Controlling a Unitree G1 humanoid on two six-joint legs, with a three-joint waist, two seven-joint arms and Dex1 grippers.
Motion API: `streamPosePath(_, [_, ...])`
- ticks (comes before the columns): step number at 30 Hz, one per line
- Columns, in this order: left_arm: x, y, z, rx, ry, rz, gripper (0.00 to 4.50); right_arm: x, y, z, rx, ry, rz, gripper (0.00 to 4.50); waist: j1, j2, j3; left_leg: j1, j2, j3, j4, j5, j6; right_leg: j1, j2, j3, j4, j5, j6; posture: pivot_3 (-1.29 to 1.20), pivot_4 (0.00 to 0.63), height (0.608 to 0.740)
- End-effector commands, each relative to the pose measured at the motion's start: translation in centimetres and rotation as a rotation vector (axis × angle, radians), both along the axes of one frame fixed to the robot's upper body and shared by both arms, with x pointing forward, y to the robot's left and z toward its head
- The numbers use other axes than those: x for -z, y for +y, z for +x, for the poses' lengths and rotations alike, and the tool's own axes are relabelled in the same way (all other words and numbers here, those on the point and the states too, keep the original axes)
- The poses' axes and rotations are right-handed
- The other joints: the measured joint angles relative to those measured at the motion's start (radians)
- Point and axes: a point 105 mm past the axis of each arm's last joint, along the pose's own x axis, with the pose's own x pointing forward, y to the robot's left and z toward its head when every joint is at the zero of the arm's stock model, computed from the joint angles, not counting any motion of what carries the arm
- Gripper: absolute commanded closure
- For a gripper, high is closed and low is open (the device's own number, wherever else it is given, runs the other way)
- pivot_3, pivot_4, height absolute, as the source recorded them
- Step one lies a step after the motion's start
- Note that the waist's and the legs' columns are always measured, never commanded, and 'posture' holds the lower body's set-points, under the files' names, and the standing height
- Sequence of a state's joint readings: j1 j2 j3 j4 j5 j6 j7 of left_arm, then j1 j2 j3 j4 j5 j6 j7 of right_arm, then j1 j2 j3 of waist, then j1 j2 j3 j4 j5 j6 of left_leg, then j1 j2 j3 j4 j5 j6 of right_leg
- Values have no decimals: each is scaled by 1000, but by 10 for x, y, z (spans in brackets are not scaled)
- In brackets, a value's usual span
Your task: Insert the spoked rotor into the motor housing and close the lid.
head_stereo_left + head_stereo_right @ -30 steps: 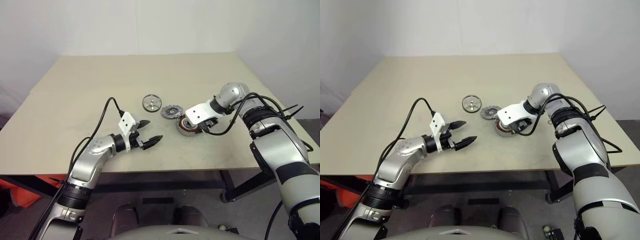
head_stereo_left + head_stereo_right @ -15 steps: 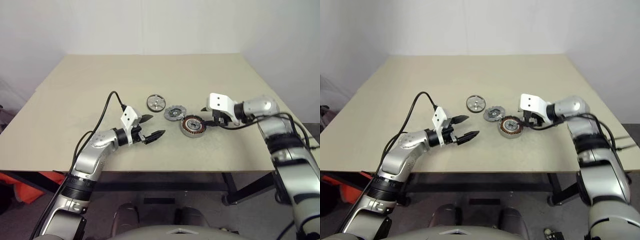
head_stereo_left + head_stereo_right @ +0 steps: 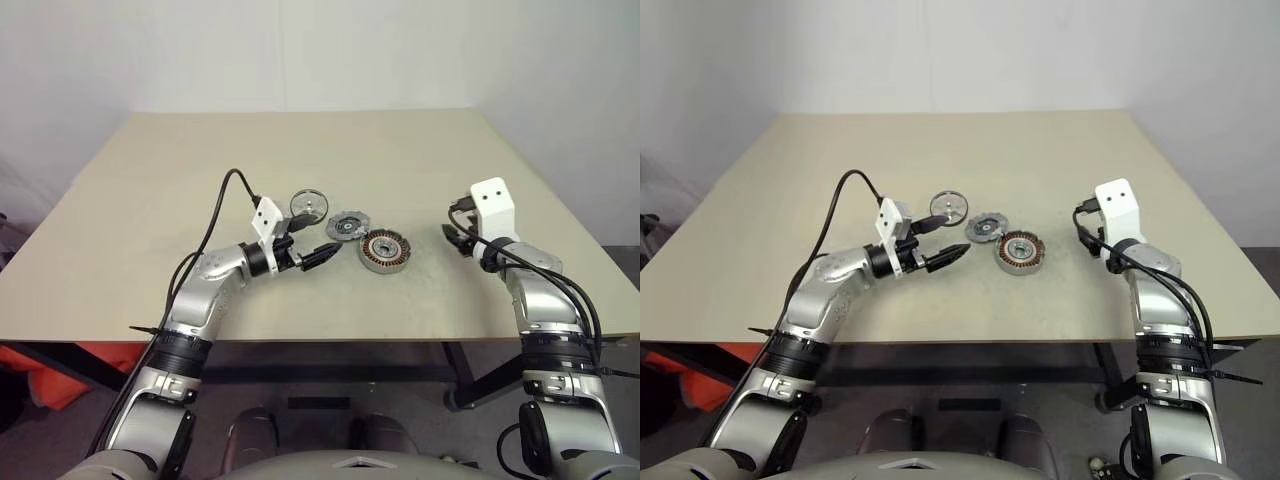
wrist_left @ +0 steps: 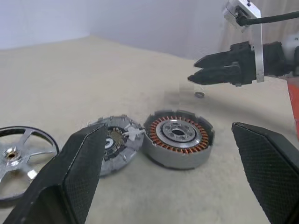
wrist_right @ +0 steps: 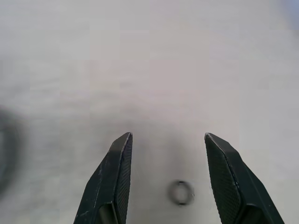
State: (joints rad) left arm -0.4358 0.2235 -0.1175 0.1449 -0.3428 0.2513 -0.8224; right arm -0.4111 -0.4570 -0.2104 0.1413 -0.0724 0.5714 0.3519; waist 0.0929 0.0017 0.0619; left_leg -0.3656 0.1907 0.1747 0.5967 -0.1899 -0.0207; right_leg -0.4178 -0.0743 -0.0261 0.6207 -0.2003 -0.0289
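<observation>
Motor housing (image 3: 385, 251), the largest of the three parts, sits open side up near the middle of the beige table (image 3: 150, 180), its ring of copper windings showing around a silver hub. Just to its left and a little farther away lies the lid (image 3: 347, 226), a flat grey disc with cut-outs, close beside the housing rim. Left of that again, and slightly farther, rests the spoked rotor (image 3: 308, 206), dark-rimmed with shiny spokes, apart from the lid. The left gripper (image 3: 312, 247) reaches in from the left with its fingers spread wide and nothing between them, its tips near the lid and rotor. The right gripper (image 3: 455, 237) hangs to the right of the housing, well clear of it, fingers parted and empty. A small metal ring (image 5: 181, 192) lies on the table just below the right fingertips.
</observation>
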Motion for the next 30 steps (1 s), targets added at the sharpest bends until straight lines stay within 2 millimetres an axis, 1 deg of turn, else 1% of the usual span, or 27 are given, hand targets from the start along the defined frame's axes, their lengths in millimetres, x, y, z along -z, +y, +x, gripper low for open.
streamPosePath(1, [-13, -1, 1, 4, -61, -13, 0, -15, -1, 3, 52, -66, -7, 1769, 0, 0, 0, 0, 0, 0, -1, 0, 0, 0, 0, 0, 0, 0, 0, 0, 0, 740])
streamPosePath(6, [-12, 0, 0, -5, -63, -15, 0, 7, 0, 4, 127, -31, 33, 1769, 1, 0, 0, -1, 0, 0, -3, 0, 0, -1, 0, 0, -2, 3, -5, 0, 0, 740])
streamPosePath(9, [-12, 1, 0, -14, -65, -15, 0, 17, -1, 5, 171, -22, 59, 1769, 0, 0, 0, -2, -1, 0, -3, 0, 1, -1, -1, 0, -3, 2, -4, 0, 0, 740])
streamPosePath(12, [-11, 3, -3, -22, -65, -16, 0, 21, -8, 6, 234, -29, 67, 1769, 0, 1, 0, -2, -1, 0, -3, 0, 0, -1, -1, 0, -2, 0, -1, 0, 0, 740])
streamPosePath(18, [-8, 5, -8, -34, -57, -11, 0, 23, -17, 4, 320, -51, 80, 1769, -1, 1, 0, -1, -1, 0, -3, 0, 0, -1, -1, 0, -2, 0, 0, 0, 0, 740])
streamPosePath(22, [-7, 5, -9, -37, -55, -10, 0, 31, -15, 4, 329, -24, 126, 1769, -2, 1, 0, -1, -1, 0, -3, 0, 0, -1, -1, 0, -2, 0, 0, 0, 0, 740])
streamPosePath(25, [-7, 6, -8, -39, -55, -6, 0, 41, -10, 3, 350, 19, 213, 1769, -4, 1, 0, -1, -1, 0, -3, 0, 0, -1, -1, 0, -2, 0, 0, 0, 0, 740])
streamPosePath(30, [-7, 6, -8, -39, -58, -2, 0, 46, -6, 1, 379, 57, 294, 1769, -12, 1, 0, -1, -1, 0, -3, 0, 0, -1, -1, 0, -2, 0, 0, 0, 0, 740])
